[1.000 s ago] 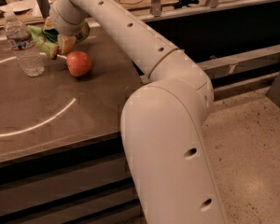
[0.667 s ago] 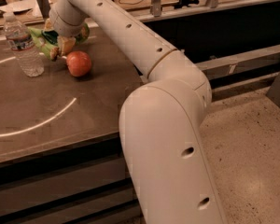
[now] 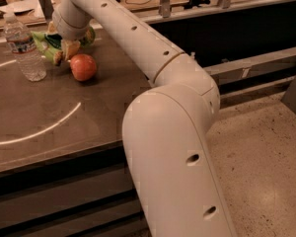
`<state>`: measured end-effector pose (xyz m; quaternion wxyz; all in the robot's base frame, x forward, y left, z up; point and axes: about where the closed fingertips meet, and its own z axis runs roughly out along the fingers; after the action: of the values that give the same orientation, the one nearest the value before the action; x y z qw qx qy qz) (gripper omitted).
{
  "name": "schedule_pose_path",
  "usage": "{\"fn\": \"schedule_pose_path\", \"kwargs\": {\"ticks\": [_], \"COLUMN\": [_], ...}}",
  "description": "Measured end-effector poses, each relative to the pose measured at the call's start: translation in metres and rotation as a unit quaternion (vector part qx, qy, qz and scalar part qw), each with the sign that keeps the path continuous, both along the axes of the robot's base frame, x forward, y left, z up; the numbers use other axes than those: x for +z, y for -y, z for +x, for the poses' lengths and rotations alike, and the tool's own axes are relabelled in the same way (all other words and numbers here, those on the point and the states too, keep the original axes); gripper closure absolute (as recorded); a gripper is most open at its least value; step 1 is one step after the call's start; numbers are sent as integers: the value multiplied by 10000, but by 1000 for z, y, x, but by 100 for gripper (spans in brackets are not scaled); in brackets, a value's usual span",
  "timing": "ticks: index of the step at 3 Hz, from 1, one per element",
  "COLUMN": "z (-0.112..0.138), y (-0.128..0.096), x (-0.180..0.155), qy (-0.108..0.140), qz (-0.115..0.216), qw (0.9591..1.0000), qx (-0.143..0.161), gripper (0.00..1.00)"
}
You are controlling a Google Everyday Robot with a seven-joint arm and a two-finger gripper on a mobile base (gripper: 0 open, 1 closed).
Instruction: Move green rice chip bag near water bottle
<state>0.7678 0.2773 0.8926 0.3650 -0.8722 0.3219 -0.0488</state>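
The green rice chip bag [image 3: 50, 47] is between my opening gripper's fingers over the dark table at the far left, just right of the water bottle [image 3: 23, 48], a clear ribbed bottle with a white cap and a label band. The bag's left edge is close to the bottle. My gripper [image 3: 64, 38] is at the end of the white arm, right over the bag; the wrist hides most of it and much of the bag.
A round red-orange fruit [image 3: 83, 67] sits on the table [image 3: 89, 112] just right of the bag. A pale curved line runs across the tabletop. A cluttered counter stands behind. The table's front edge is low in view, with speckled floor at the right.
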Motion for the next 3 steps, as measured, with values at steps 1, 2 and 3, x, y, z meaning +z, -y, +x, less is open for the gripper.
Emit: {"fn": "schedule_pose_path", "kwargs": {"ticks": [1,2,3], "z": [2,4,9], "y": [2,3,3], "x": [0,4,8], "qy": [-6,14,41], "qz": [-26,-20,-8], "qw": [10000,10000,10000], "qx": [-15,-28,-71], "gripper": [41,18,0]}}
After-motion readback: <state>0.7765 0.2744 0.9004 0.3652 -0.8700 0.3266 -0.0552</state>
